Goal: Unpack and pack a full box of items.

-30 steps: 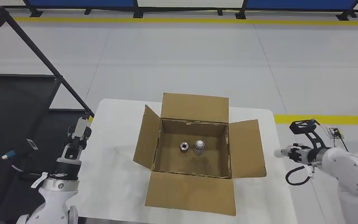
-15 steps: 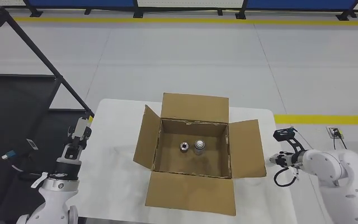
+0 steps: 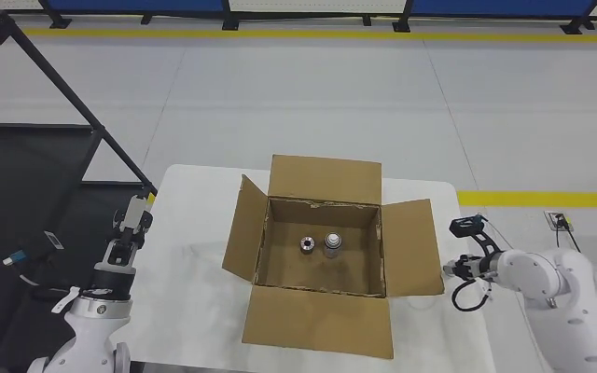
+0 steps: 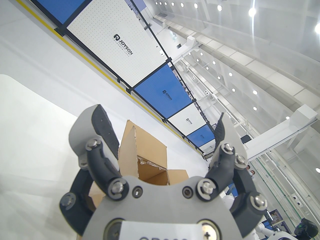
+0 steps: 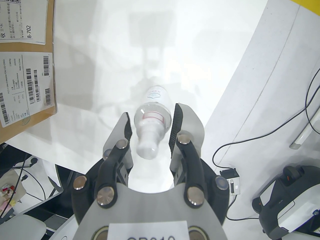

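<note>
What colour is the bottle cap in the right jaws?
White cap on a clear bottle; best in right wrist view.

Barcoded shipping labels (image 5: 23, 8) (on box flap (image 5: 25, 48))

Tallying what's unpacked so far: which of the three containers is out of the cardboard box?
The clear bottle in the right end effector, over the table beside the box. The dark-topped one and pale-capped one stand inside the box.

Box (image 3: 325, 179): brown cardboard, matt, with a ragged torn edge along the rim.
Labels (image 5: 22, 8): white paper, stuck flat on the cardboard.
Bottle (image 5: 153, 116): clear glossy plastic with a white cap.
Table (image 3: 196, 280): smooth white with a faint sheen.
Left gripper (image 4: 160, 112): pale matt shell, shiny metal screws, black ribbed rubbery pads (image 4: 103, 128).
</note>
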Available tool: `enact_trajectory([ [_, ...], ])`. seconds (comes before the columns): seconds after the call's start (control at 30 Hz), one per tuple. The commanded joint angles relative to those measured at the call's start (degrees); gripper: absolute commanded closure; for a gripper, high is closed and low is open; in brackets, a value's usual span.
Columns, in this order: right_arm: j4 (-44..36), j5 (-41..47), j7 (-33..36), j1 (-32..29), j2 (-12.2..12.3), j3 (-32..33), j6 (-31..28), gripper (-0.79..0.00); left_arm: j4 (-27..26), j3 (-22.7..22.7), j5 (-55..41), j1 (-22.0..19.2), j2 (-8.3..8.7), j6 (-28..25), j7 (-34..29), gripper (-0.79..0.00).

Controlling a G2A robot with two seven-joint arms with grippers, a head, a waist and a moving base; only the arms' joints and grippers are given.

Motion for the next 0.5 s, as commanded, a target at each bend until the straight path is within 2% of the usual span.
enact_trajectory([
  [0.0,0.1,0.0,-0.1,0.1,0.1,0.0,0.2,-0.379,0.0,0.0,0.0,0.0,0.00,0.0,0.0,-0.785],
  [0.07,-0.5,-0.3,-0.5,-0.1,0.3,0.8,1.3,-0.391,0.0,0.0,0.0,0.0,0.00,0.0,0.0,-0.785],
  [0.1,-1.4,-0.5,-0.7,-0.4,0.4,1.7,2.1,-0.493,0.0,0.0,0.0,0.0,0.00,0.0,0.0,-0.785],
  [0.13,-2.9,-0.7,-0.9,-0.9,0.6,2.8,2.9,-0.554,0.0,0.0,0.0,0.0,0.00,0.0,0.0,-0.785],
  [0.2,-7.6,-0.4,-1.6,-2.5,1.0,6.1,4.5,-0.597,0.0,0.0,0.0,0.0,0.00,0.0,0.0,-0.785],
  [0.23,-10.7,-0.2,-1.9,-3.6,1.2,8.0,5.2,-0.653,0.0,0.0,0.0,0.0,0.00,0.0,0.0,-0.785],
  [0.27,-14.3,0.2,-2.4,-4.7,1.4,10.0,6.1,-0.748,0.0,0.0,0.0,0.0,0.00,0.0,0.0,-0.785],
  [0.3,-18.5,0.9,-3.0,-5.9,1.5,11.7,6.9,-0.785,0.0,0.0,0.0,0.0,0.00,0.0,0.0,-0.785],
  [0.37,-27.3,1.7,-4.2,-8.3,1.7,14.3,8.1,-0.785,0.0,0.0,0.0,0.0,0.00,0.0,0.0,-0.785],
  [0.47,-38.0,3.1,-5.2,-10.5,1.7,14.1,6.8,-0.785,0.0,0.0,0.0,0.0,0.00,0.0,0.0,-0.785],
])
